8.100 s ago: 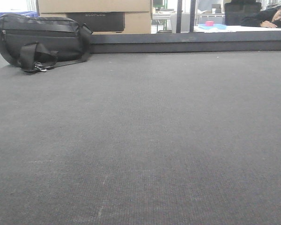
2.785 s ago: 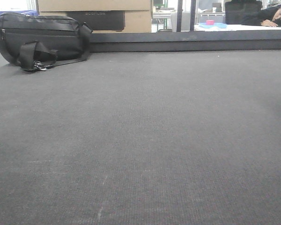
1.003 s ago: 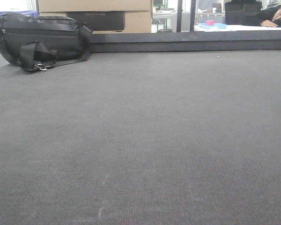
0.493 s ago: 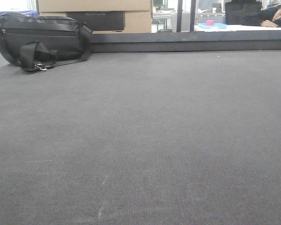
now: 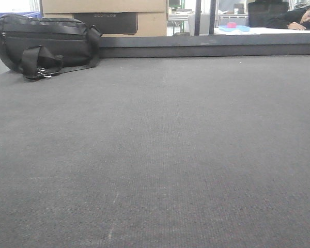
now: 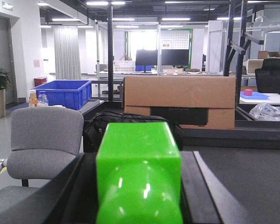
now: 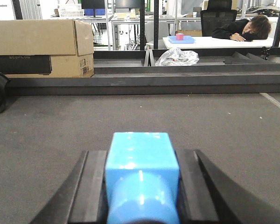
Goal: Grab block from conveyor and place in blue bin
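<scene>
My left gripper [image 6: 139, 186] is shut on a bright green block [image 6: 139, 163], which fills the gap between the black fingers [image 6: 81, 191]. My right gripper [image 7: 142, 182] is shut on a light blue block [image 7: 142, 172], held low over the dark grey woven conveyor belt [image 7: 60, 126]. The blue bin [image 6: 61, 93] stands far back left in the left wrist view, beyond a grey chair. In the front view the belt [image 5: 160, 155] carries no block and neither gripper shows there.
A black bag [image 5: 44, 44] lies at the belt's far left by the raised edge rail [image 5: 212, 49]. A cardboard box [image 6: 179, 100] stands behind it. The grey chair [image 6: 39, 144] is left of the belt. A person [image 7: 242, 29] rests on a white table.
</scene>
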You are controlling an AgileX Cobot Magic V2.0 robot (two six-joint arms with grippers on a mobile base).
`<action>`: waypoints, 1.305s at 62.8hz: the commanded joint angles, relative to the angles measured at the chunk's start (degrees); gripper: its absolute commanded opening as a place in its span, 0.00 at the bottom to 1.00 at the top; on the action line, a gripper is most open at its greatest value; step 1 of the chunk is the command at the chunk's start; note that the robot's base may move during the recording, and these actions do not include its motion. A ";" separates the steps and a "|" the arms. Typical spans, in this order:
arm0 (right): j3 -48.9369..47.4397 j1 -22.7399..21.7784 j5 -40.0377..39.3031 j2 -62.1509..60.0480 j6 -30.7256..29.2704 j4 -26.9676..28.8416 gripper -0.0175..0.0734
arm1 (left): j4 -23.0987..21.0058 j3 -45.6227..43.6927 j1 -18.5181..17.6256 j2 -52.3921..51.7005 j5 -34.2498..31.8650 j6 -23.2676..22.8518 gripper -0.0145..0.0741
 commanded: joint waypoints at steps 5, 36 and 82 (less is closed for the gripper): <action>-0.46 -0.07 -1.41 -0.31 -0.23 -0.21 0.01 | -0.57 0.01 -0.08 -0.20 -0.97 0.11 0.04; -0.46 -0.07 -1.41 -0.31 -0.23 -0.21 0.01 | -0.57 0.01 -2.19 -0.23 -1.07 0.11 0.04; -0.46 -0.07 -1.41 -0.31 -0.23 -0.21 0.01 | -0.57 0.01 -2.19 -0.23 -1.07 0.11 0.04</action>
